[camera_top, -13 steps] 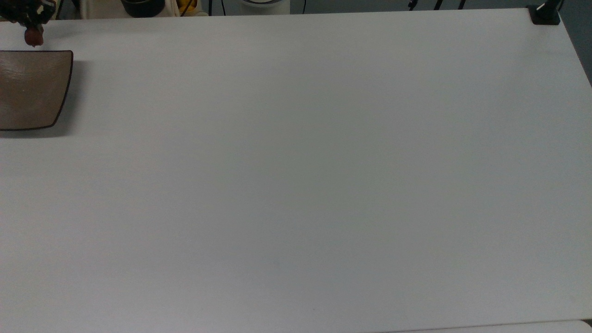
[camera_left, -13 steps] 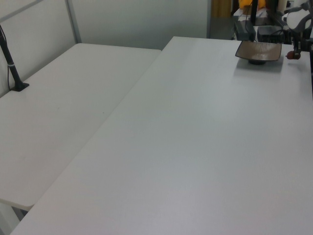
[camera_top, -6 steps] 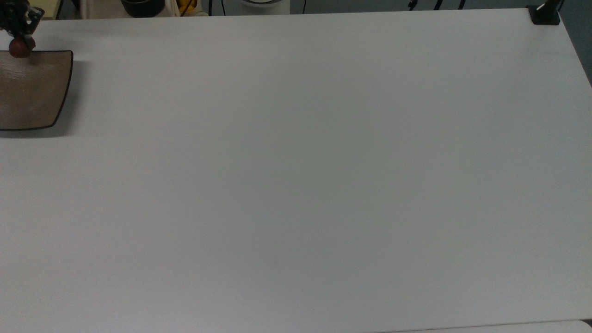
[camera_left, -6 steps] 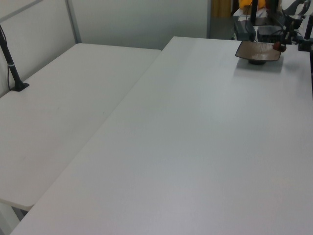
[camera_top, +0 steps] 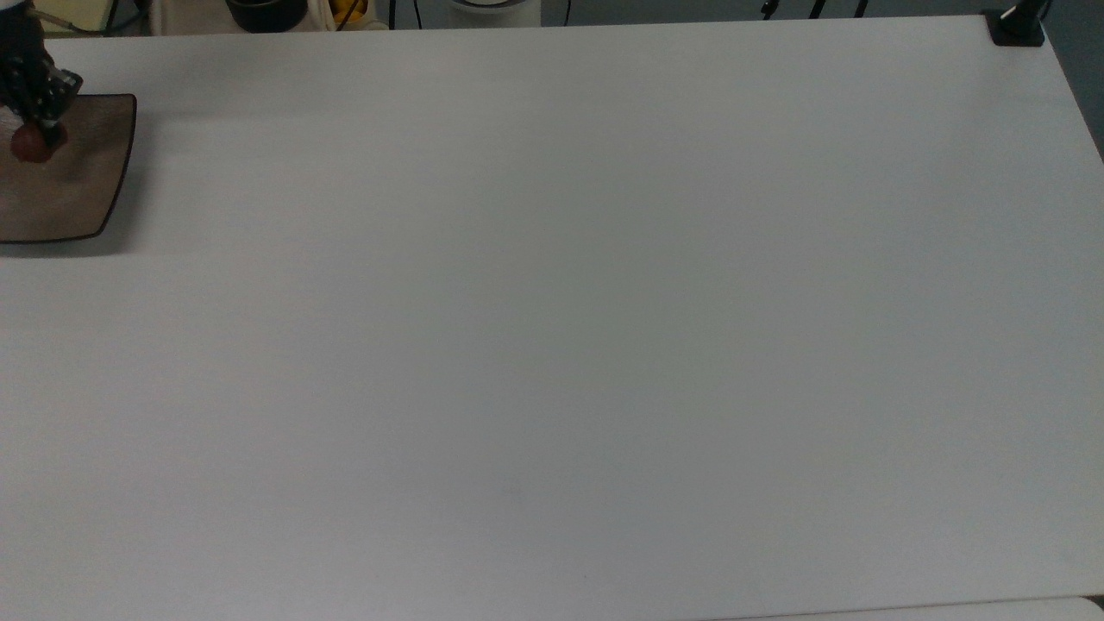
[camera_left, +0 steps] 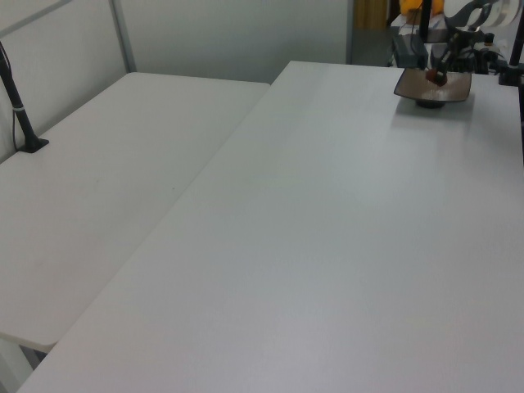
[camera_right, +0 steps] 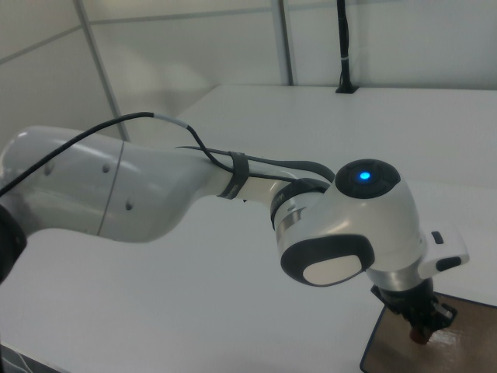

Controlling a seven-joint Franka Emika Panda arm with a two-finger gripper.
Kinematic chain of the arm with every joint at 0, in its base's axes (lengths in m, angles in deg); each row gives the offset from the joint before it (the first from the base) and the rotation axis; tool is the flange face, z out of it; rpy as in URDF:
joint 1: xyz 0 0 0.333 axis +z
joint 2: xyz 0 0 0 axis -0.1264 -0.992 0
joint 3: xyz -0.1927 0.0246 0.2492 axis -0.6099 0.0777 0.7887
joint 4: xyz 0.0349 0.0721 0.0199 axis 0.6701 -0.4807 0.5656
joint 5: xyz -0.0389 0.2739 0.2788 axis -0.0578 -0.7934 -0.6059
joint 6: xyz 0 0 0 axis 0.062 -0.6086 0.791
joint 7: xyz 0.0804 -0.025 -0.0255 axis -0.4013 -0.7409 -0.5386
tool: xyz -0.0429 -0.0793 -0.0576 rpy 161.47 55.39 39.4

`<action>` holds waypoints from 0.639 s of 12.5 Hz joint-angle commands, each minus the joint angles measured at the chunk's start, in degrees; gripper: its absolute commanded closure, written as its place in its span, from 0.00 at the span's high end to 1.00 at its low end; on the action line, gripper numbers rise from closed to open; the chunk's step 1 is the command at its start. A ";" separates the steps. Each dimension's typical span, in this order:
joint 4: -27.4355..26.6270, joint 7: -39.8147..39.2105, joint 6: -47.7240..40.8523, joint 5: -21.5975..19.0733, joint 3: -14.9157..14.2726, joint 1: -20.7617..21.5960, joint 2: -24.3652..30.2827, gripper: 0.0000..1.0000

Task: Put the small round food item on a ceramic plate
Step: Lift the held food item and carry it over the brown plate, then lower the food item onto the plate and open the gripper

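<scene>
Chestnut-like food item (camera_top: 32, 142) sits clamped in the gripper (camera_top: 36, 131) above the tan ceramic plate (camera_top: 78, 190) on a bare white table (camera_top: 552, 328).

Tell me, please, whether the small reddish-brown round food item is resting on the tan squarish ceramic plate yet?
Cannot tell: the top view puts the food item over the plate, gripped by the gripper, but no view shows contact or gap.

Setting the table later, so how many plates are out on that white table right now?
1. The ceramic plate sits at the top view's far left edge, partly cut off by the frame, with the claw holding the small round food item over it.
</scene>
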 commanded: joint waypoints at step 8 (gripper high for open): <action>3.09 3.44 -0.48 0.02 0.19 0.18 -3.08 1.00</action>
